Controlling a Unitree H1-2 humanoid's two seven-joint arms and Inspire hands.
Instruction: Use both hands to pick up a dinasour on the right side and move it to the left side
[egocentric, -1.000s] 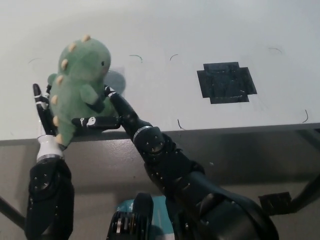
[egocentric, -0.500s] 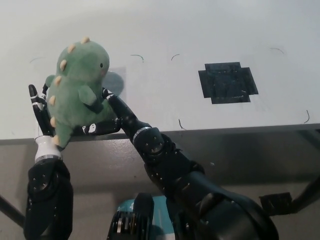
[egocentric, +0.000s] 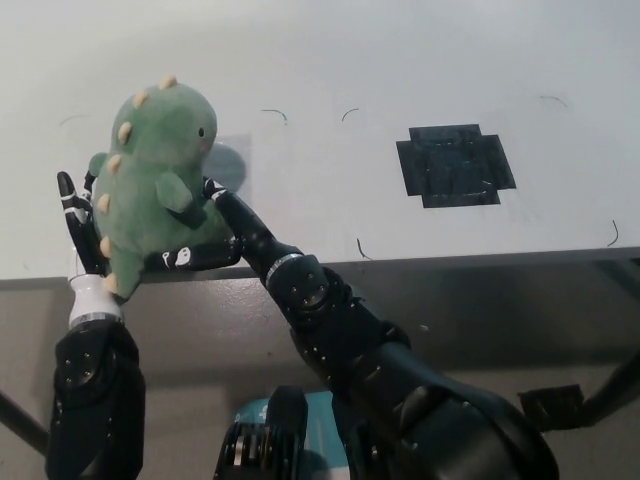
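From my remote station, the nearest element is the black right arm, which rises from the bottom right and crosses toward the left of the head view. At its end the right hand presses against the lower right flank and front of the dinosaur, with its thumb across the toy's lower front and its fingers up along its right side.

On the opposite side I see the left forearm coming up from the lower left corner. The left hand stands upright against the toy's back. Its dark fingers extend upward behind the plush, and one whole finger shows clear to the left of the green body. Both hands therefore clamp the dinosaur between them, one on each flank.

The dinosaur is a green plush with a row of tan spikes along its back and head. It sits upright, facing picture right, over the left portion of the white table, just beyond the table's near edge. Its base is lifted clear of the surface. A faint shadow lies on the table just beside it.

Farther out and well apart to the right, a black cross-shaped marker lies flat on the table. Several thin curved pen marks are scattered across the surface.
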